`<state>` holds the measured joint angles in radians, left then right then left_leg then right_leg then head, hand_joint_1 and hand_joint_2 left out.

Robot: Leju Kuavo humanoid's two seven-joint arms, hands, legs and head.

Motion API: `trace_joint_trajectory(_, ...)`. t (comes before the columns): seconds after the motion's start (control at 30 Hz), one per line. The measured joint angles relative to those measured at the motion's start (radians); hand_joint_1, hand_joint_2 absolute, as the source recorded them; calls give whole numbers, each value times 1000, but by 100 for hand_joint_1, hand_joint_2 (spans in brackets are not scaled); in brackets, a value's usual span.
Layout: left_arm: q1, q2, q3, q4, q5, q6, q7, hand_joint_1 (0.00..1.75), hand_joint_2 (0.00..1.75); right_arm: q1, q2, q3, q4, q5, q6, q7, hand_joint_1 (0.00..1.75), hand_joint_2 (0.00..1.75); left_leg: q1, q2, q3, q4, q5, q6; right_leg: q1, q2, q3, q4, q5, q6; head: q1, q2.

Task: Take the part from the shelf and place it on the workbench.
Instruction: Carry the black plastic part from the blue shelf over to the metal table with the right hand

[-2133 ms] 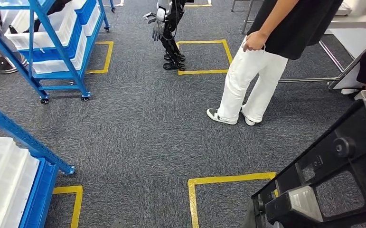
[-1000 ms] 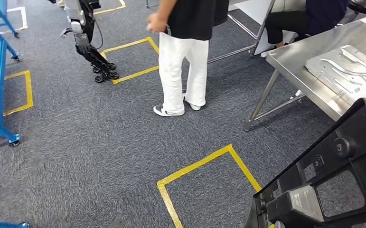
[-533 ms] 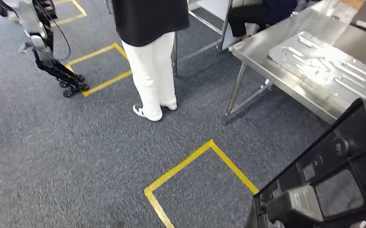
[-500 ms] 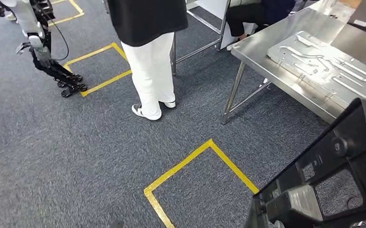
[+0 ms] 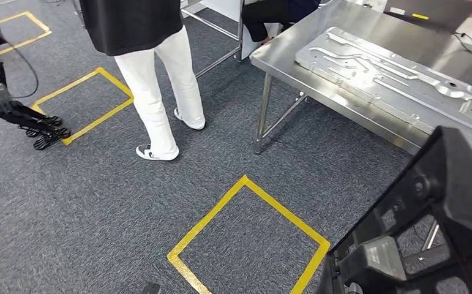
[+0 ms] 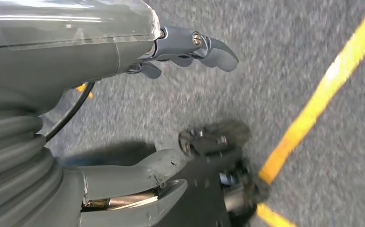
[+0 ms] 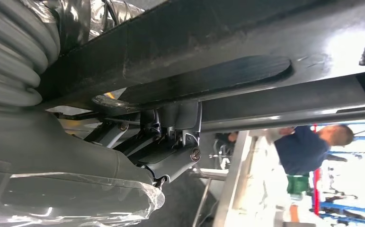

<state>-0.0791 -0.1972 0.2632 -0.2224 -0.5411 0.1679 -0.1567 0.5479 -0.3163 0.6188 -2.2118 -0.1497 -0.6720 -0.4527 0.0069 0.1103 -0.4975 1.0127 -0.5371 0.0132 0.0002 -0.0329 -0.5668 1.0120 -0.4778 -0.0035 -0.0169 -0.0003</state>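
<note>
The part is a big black plastic frame with holes cut through it. It is up off the floor, low on the robot's right side, close to its body. The right hand holds it: its dark fingers curl up around a black bar of the part, and the bar sits tight against them.

The left hand holds nothing. Its fingers are spread apart and it hangs down over the grey carpet, near a strip of yellow tape.

The workbench is a shiny metal table, ahead of the robot and a bit to its right. A long silver metal plate with grooves lies on top of it and covers a lot of it. The part is not touching the bench. It is near the bench's front edge but lower than the top.

A square of yellow tape is on the floor just in front of the robot. A person in white trousers stands to the left of the bench, and another robot's black feet are further left.

I think the robot has the part off the shelf and is carrying it to the bench. Next it needs to get closer, lift the part higher than the table top, and put it down on a bare bit of metal, not on the silver plate. The part is wide, so it could bump the table edge if it is not lifted enough.
</note>
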Motion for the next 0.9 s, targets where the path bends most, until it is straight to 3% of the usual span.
trace_joint_trajectory(0.03,0,1,5,0,6,-5,-1,0,175,-18,1,8,11,1,6,8,175,175,1,-19,-4,20,-15,-4,-4,12,4,-7,4,-5,0,0)
trace_joint_trajectory(0.1,2,4,15,0,10,-8,-10,0,175,-56,4,19,42,0,16,15,175,175,3,-75,-51,120,-69,-10,-8,33,8,-14,9,-13,-1,0)
trace_joint_trajectory(0.17,7,6,22,0,8,-5,-27,0,175,-81,8,24,68,-2,20,16,175,175,4,-99,-121,244,-111,-13,-8,58,8,-11,8,-16,-2,0)
trace_joint_trajectory(0.2,10,6,23,0,4,-1,-41,0,175,-85,10,25,76,-1,18,16,175,175,4,-103,-142,270,-105,-14,-8,71,8,-9,6,-17,-2,0)
trace_joint_trajectory(0.23,12,7,23,0,-1,3,-56,0,175,-87,10,27,81,-1,13,14,175,175,4,-105,-145,258,-79,-13,-8,85,9,-6,4,-16,-2,0)
trace_joint_trajectory(0.27,13,7,23,0,-5,5,-73,0,175,-86,11,28,84,0,7,11,175,175,5,-111,-132,210,-38,-12,-8,99,10,-2,1,-14,-2,0)
trace_joint_trajectory(0.33,13,8,23,0,-13,4,-101,0,175,-79,11,30,84,2,-9,0,175,175,6,-150,-87,86,27,-5,-9,123,7,11,-8,-6,-2,0)
trace_joint_trajectory(0.4,10,7,23,0,-18,1,-113,0,175,-62,10,30,77,4,-17,-13,175,175,5,-177,-64,30,41,2,-11,142,0,19,-12,6,-1,0)
trace_joint_trajectory(0.47,5,2,23,0,-18,-4,-113,0,175,-41,8,30,64,2,-20,-23,175,175,3,-161,-60,24,41,11,-15,162,-5,18,-11,20,-2,0)
trace_joint_trajectory(0.5,4,-2,23,0,-17,-7,-110,0,175,-32,8,30,58,0,-20,-28,175,175,3,-149,-57,19,44,18,-16,156,-7,22,-14,25,-1,0)
trace_joint_trajectory(0.57,4,-9,23,0,-14,-12,-104,0,175,-25,3,30,47,-8,-20,-34,175,175,7,-122,-52,7,49,30,-14,108,-31,73,-46,34,1,0)
trace_joint_trajectory(0.63,6,-13,24,0,-10,-14,-98,0,175,-24,-3,30,41,-16,-17,-37,175,175,6,-95,-51,5,47,36,-14,54,-90,189,-105,42,2,0)
trace_joint_trajectory(0.67,8,-13,26,0,-7,-15,-94,0,175,-24,-5,30,41,-19,-14,-38,175,175,5,-80,-50,5,45,37,-16,44,-119,245,-125,45,2,0)
trace_joint_trajectory(0.7,9,-14,27,0,-4,-15,-90,0,175,-23,-6,30,41,-21,-11,-38,175,175,5,-66,-50,5,43,37,-17,39,-135,274,-128,48,2,0)
trace_joint_trajectory(0.73,9,-14,29,0,-3,-15,-85,0,175,-23,-7,29,41,-22,-7,-38,175,175,4,-52,-48,5,41,37,-18,35,-132,266,-112,48,2,0)
trace_joint_trajectory(0.83,8,-16,31,0,-2,-15,-75,0,175,-23,-9,29,41,-22,0,-35,175,175,4,-25,-38,5,34,31,-17,6,-47,106,-21,42,2,0)
trace_joint_trajectory(0.9,7,-16,31,0,-2,-15,-74,0,175,-23,-9,29,40,-22,1,-34,175,175,4,-20,-35,5,32,29,-15,-8,-22,61,-1,39,2,0)
